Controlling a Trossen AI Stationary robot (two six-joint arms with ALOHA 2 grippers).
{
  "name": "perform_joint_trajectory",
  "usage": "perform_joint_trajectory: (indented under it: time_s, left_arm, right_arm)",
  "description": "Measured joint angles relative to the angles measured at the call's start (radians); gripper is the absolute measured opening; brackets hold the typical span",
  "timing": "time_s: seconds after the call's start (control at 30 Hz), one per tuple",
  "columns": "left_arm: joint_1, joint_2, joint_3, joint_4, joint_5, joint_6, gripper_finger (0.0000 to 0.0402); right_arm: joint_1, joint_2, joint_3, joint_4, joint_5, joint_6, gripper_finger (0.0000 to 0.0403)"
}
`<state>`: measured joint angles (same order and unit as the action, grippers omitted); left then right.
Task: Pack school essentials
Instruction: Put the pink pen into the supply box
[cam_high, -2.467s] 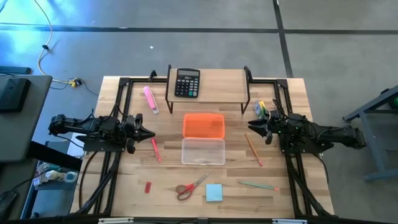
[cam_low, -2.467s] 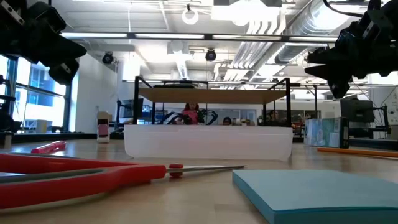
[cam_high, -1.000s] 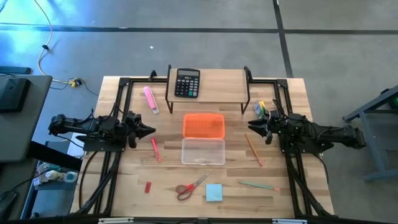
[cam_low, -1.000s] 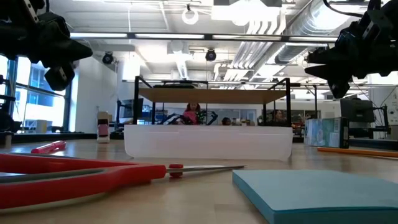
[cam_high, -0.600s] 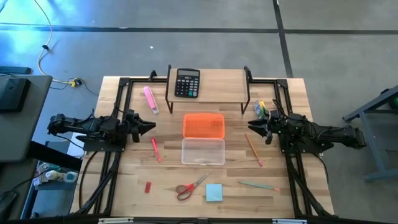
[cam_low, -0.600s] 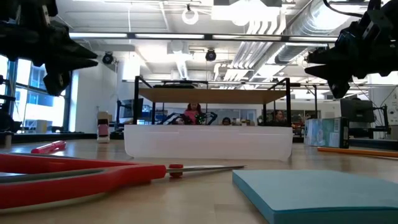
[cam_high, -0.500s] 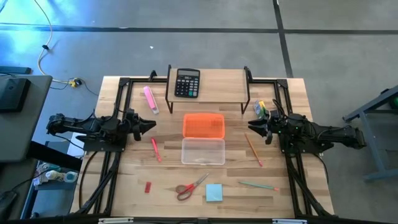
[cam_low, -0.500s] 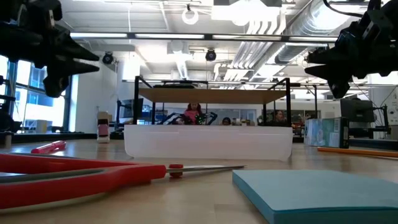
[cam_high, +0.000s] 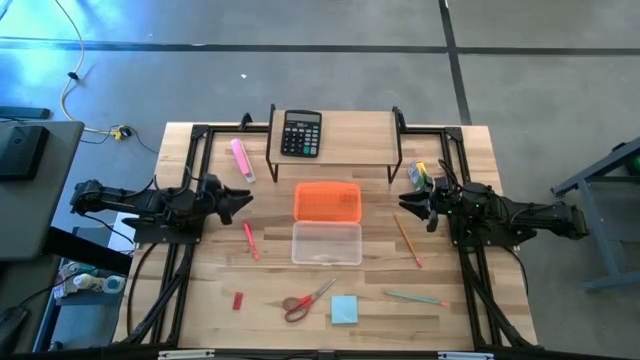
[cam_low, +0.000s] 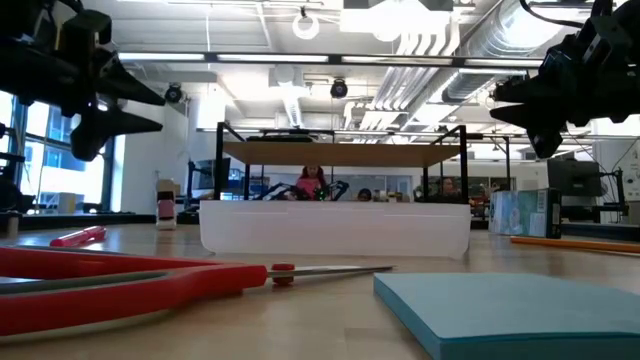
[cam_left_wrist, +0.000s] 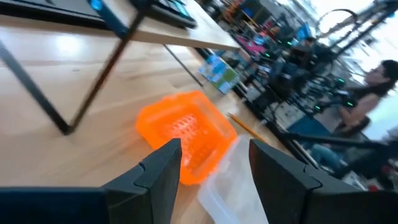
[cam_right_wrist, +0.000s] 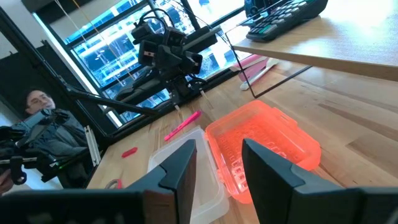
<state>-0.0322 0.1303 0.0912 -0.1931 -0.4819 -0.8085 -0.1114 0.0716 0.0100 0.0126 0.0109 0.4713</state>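
— Evenly lit from above in the high view; soft, short shadows under the shelf (cam_high: 334, 150) on the table (cam_high: 470, 300). Blue glare on the floor (cam_high: 40, 60) beyond the table's far left corner.

— Strong backlight in the low view: bright ceiling lamps (cam_low: 310, 22) and windows, both arms reduced to dark silhouettes. Nearest things soft and out of focus, namely the scissors (cam_low: 120, 275) and sticky-note pad (cam_low: 520, 310).

— Heavy motion blur across the left wrist view; orange lid (cam_left_wrist: 186, 134) smeared, room behind washed out.

— Sharper in the right wrist view. Blown-out glare on the shelf edge at the calculator (cam_right_wrist: 283, 15); blue window glow behind the left arm (cam_right_wrist: 168, 53).
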Motion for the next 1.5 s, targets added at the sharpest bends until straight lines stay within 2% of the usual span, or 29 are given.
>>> perform_joint_trajectory:
  time_s: [0.13,0.4,0.67,0.97,1.13,1.33,1.5]
  left_arm:
    - [0.000,0.000,0.000,0.016,0.002,0.036,0.0177]
    - [0.000,0.001,0.003,0.102,-0.019,-0.079,0.0177]
    - [0.000,0.067,0.127,0.081,-0.042,-0.099,0.0177]
    - [0.000,0.240,0.329,-0.105,-0.168,-0.151,0.0177]
    - [0.000,0.339,0.455,-0.300,-0.187,-0.247,0.0177]
    - [0.000,0.464,0.571,-0.548,-0.101,-0.505,0.0177]
    - [0.000,0.574,0.604,-0.600,0.024,-0.646,0.0177]
  right_arm:
    - [0.000,0.000,0.000,0.000,0.000,0.000,0.0122]
    - [0.000,0.000,0.000,0.000,0.000,0.000,0.0122]
    - [0.000,0.000,0.000,0.000,0.000,0.000,0.0122]
    - [0.000,0.000,0.000,0.000,0.000,0.000,0.0122]
    - [0.000,0.000,0.000,0.000,0.000,0.000,0.0122]
    - [0.000,0.000,0.000,0.000,0.000,0.000,0.0122]
    - [0.000,0.000,0.000,0.000,0.000,0.000,0.0122]
